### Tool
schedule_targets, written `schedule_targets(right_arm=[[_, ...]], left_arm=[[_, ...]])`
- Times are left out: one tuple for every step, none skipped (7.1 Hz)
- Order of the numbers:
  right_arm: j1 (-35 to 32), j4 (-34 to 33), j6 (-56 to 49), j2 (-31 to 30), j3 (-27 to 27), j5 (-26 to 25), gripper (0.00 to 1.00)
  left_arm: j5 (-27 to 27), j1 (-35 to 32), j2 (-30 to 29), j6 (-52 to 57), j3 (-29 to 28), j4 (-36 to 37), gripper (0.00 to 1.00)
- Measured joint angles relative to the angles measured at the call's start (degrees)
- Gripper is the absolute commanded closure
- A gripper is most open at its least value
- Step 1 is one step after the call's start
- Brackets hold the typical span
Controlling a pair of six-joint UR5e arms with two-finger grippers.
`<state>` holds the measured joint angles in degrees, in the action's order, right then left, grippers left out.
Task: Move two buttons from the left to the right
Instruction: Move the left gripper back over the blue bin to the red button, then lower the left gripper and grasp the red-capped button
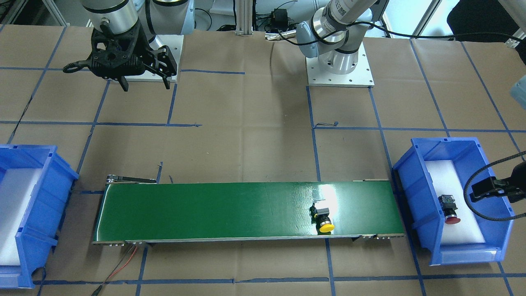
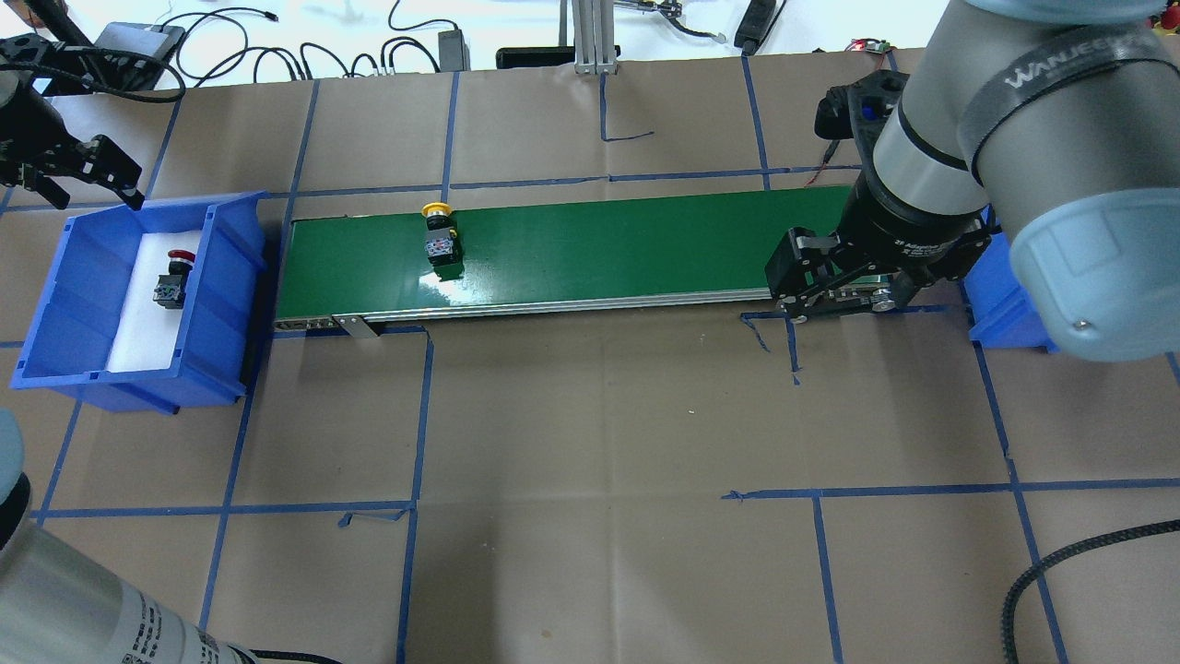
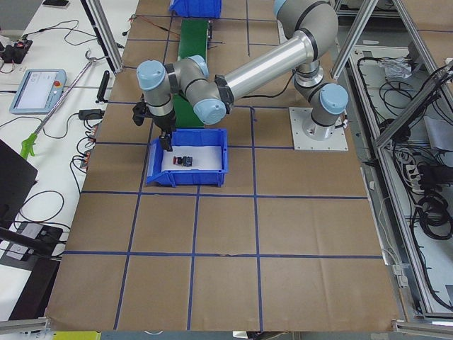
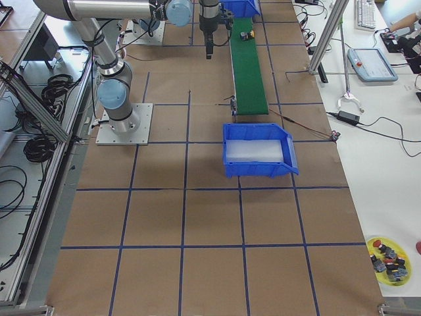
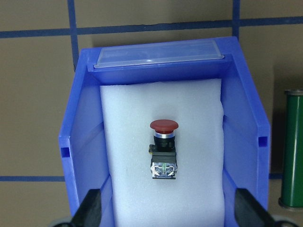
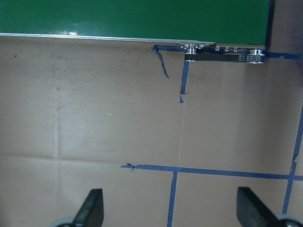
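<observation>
left fingers spread, red button ahead, apart

Brown-papered table, green conveyor between two blue bins

The left arm stretches far out sideways, the left gripper pointing down with its 2 fingers spread wide. The right gripper likewise points down, 2 fingers wide apart.

Overhead, the right arm hides most of 1 blue bin, and the left end effector is partly cropped.
</observation>
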<state>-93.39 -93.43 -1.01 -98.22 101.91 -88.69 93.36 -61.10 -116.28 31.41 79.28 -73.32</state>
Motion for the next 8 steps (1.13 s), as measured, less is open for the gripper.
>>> schedule_targets(right_arm=[[-0.03,-0.41,0.00,0.03,0.14,0.04,0.00],[-0.03,-0.55,0.02,0.04,0.18,0.19,0.00],[-0.04,-0.59,0.03,0.11,0.20,0.29,0.00],[-0.04,-0.61,0.04,0.30,0.19,0.36,0.00],[-0.04,-0.61,0.04,0.57,0.18,0.41,0.00],[-0.04,-0.61,0.06,0.68,0.19,0.45,0.00],[-0.04,-0.64,0.10,0.83,0.19,0.52,0.00],[-0.04,-0.65,0.10,1.07,0.16,0.57,0.00]], left_arm=[[-0.34,0.20,-0.05,0.36,3.26,4.68,0.01],[-1.01,0.27,-0.09,0.51,6.37,8.94,0.01],[-1.58,0.27,-0.24,0.55,8.96,12.56,0.01],[-1.85,0.31,-0.48,0.57,10.64,14.96,0.01],[-2.29,0.34,-0.84,0.56,11.50,16.20,0.01],[-3.25,0.38,-1.41,0.52,11.86,16.79,0.01],[-4.36,0.42,-2.27,0.52,12.05,17.80,0.01],[-4.90,0.43,-3.12,0.52,12.15,19.07,0.01]])
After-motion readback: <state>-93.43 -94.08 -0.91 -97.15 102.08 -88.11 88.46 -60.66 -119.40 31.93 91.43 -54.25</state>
